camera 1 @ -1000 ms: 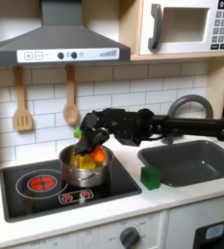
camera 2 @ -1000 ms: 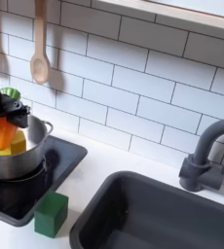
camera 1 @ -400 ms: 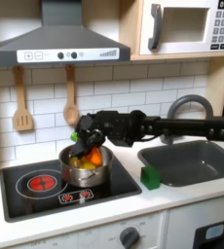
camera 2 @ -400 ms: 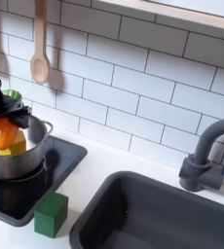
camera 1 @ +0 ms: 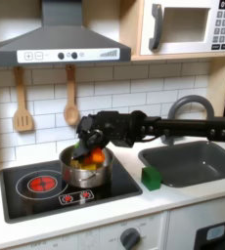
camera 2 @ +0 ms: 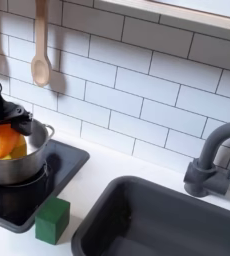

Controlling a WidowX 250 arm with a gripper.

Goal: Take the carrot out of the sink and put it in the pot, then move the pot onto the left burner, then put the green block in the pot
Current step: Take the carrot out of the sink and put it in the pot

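While the green block [camera 2: 53, 220] sits beside the stovetop [camera 2: 17, 208], wooden spoons [camera 1: 71, 98] hang behind

Wide front view; closer sink-side view

Green block [camera 1: 151, 177] on white counter [camera 1: 46, 222]

one pot [camera 1: 85, 172], one carrot [camera 2: 4, 143], one green block [camera 1: 151, 178], two burners [camera 1: 40, 183]
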